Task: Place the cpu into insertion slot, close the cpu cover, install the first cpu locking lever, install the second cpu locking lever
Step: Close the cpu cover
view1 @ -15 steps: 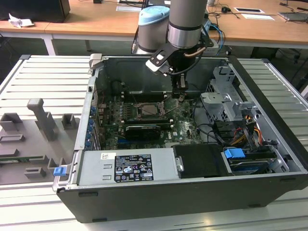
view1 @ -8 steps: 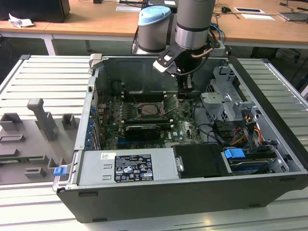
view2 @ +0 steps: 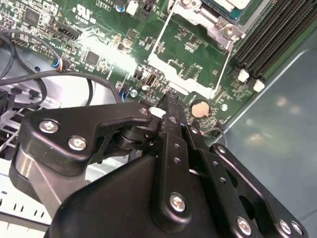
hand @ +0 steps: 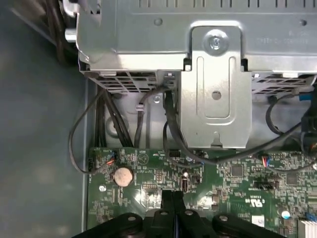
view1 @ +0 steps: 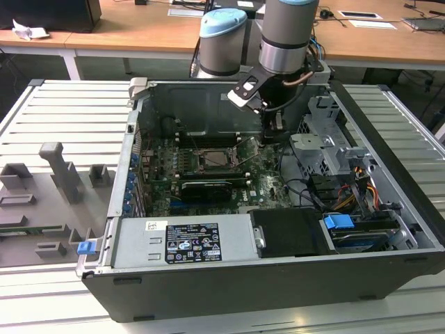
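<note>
Hand [view2: 168, 101], clenched empty, touches the raised silver frame cpu cover [view2: 181, 75]; pale square cpu [view2: 229, 4] appears seated; cover closing, levers outstanding.

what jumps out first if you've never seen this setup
An open computer case lies on its side in the middle of the exterior view, its green motherboard laid bare. The robot arm reaches down into it, with the black gripper low over the board just to the exterior view's right of the insertion slot. In the first wrist view a silver drive cage and a round coin battery stand out.
</note>
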Controlling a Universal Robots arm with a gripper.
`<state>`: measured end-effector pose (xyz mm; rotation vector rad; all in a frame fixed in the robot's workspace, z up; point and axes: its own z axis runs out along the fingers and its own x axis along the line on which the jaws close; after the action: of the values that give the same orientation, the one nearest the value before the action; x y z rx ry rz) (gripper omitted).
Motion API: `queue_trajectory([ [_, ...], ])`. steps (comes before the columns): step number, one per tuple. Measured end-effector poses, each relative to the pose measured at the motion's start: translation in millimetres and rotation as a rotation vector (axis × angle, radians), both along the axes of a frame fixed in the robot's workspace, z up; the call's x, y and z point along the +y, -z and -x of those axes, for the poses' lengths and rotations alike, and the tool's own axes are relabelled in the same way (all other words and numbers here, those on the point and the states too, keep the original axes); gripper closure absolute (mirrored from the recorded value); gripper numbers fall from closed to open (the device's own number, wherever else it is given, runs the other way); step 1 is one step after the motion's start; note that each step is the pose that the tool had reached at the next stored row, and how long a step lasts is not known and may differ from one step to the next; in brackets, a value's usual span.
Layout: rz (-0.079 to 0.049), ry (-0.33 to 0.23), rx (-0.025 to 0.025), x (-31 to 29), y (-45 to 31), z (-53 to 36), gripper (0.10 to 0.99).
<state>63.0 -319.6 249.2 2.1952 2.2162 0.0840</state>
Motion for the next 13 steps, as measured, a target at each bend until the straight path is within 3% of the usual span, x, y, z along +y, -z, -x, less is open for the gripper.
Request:
queue_trajectory([
  [2, 0.0, 0.0, 0.0014, -0.4, 5.5, 0.1, 0.98],
  [8, -0.002, 0.0, 0.0014, -1.2, 4.9, 13.0, 0.98],
  [13, -0.003, 0.0, 0.0015, -1.3, 2.5, 33.0, 0.98],
])
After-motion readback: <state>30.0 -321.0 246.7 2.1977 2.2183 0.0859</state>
